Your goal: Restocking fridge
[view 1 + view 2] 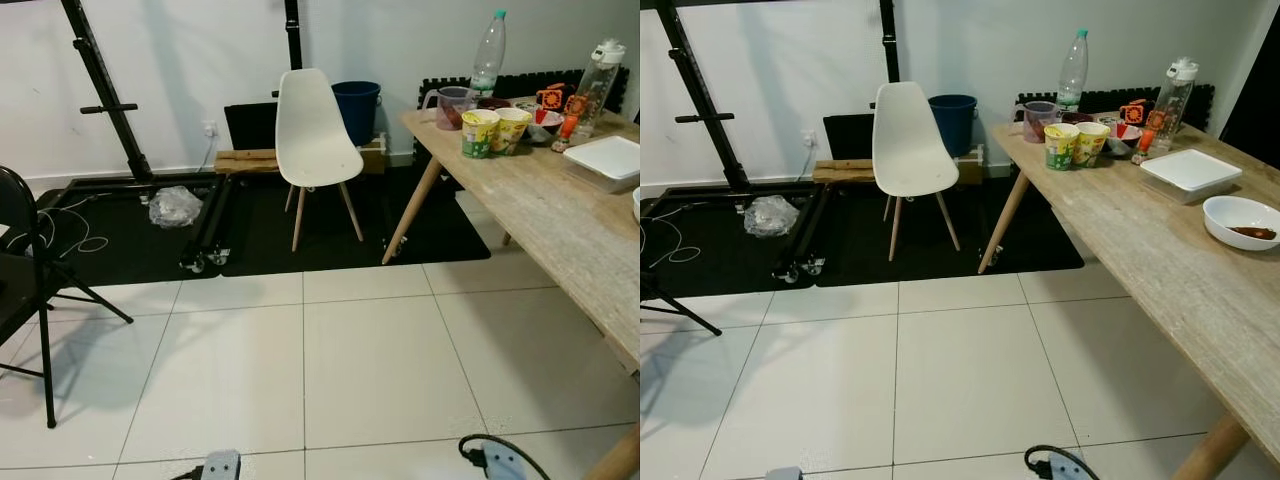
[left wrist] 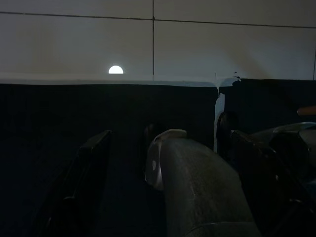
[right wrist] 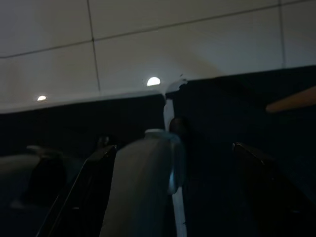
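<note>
Wrist views dark, left gripper (image 2: 168, 187) and right gripper (image 3: 170, 192) fingers spread, empty.

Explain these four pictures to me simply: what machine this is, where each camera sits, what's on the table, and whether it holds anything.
This is a walking humanoid robot with two arms, each ending in two long black fingers. The two bright pictures come from cameras in its head, looking down at a tiled floor, a white chair and a wooden table. On the table stand two paper cups, a plastic bottle, a measuring jug, a white tray and a white bowl. The two dark pictures come from wrist cameras: the left gripper and right gripper hang low, fingers spread, holding nothing.
</note>
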{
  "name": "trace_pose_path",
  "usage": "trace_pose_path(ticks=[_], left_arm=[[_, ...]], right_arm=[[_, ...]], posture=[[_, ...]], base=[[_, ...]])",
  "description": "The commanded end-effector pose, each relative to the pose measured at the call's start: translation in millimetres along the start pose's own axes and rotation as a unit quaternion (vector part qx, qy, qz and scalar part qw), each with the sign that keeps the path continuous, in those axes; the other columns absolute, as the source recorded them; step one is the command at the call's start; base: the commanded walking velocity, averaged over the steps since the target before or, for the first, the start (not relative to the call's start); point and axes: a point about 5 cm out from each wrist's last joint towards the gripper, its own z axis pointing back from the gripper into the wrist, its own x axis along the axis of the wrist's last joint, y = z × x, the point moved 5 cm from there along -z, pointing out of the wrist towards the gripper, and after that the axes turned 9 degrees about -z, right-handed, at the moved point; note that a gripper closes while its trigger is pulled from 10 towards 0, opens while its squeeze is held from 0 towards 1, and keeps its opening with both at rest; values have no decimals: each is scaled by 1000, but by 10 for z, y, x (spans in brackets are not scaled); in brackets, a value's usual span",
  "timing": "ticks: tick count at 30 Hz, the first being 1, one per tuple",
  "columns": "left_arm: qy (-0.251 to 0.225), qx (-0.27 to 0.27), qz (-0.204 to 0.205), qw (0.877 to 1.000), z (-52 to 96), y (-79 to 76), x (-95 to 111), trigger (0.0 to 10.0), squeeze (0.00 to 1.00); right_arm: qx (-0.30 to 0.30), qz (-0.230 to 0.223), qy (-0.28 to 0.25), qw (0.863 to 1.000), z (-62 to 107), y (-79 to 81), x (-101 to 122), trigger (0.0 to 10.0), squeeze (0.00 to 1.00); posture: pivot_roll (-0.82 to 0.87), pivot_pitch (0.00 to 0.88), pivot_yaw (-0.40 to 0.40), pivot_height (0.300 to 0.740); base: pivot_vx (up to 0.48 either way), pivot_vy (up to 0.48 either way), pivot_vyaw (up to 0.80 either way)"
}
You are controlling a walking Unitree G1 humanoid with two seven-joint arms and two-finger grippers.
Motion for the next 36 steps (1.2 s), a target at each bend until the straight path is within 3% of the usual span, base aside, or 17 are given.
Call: trace_pose_path(ticks=[1, 15, 17, 20, 23, 25, 27, 29, 33, 36], left_arm=[[-4, -6, -2, 1000, -13, -46, 21, 10000, 0], [-11, -10, -4, 1000, -32, -67, 88, 10000, 0], [-19, -22, -2, 1000, -42, -106, 134, 10000, 0], [-8, -19, -10, 1000, -32, -109, 64, 10000, 0], [-9, -16, 32, 999, -12, -78, 16, 10000, 0], [-12, -25, 39, 999, -12, -105, 17, 10000, 0], [2, -21, -22, 1000, -13, -77, 10, 10000, 0], [-12, 1, 25, 1000, -10, 16, 66, 10000, 0], [-9, -15, -3, 1000, -19, -44, 70, 10000, 0], [-7, -19, -6, 1000, -28, -85, 66, 10000, 0]], right_arm=[[5, 4, -1, 1000, -8, 36, 8, 10000, 0], [10, 14, -4, 1000, -11, 39, 61, 10000, 0], [22, 13, -14, 1000, -18, 72, 145, 10000, 0], [14, 11, -13, 1000, -12, 44, 114, 10000, 0], [18, -23, -11, 1000, 6, 9, 55, 10000, 0], [25, -21, -8, 999, 6, 30, 34, 10000, 0], [11, 23, 1, 1000, -1, 20, 21, 10000, 0], [18, 5, -9, 1000, -7, 49, 65, 10000, 0], [34, 51, 14, 998, -19, 140, -17, 10000, 0], [43, 57, 8, 997, -28, 184, 28, 10000, 0]], posture=[[-45, 0, 13, 740], [-47, 0, 5, 740], [-59, 0, 8, 740], [-57, 0, 10, 740], [-45, 0, 9, 740], [-45, 0, 9, 740], [-54, 0, 8, 740], [-41, 0, 2, 740], [-41, 0, 2, 740], [-45, 0, -8, 740]], base=[[0, 0, 0], [0, 0, 0], [0, 0, 0], [0, 0, 0], [0, 0, 0], [0, 0, 0], [0, 0, 0], [0, 0, 0], [0, 0, 0], [0, 0, 0]])
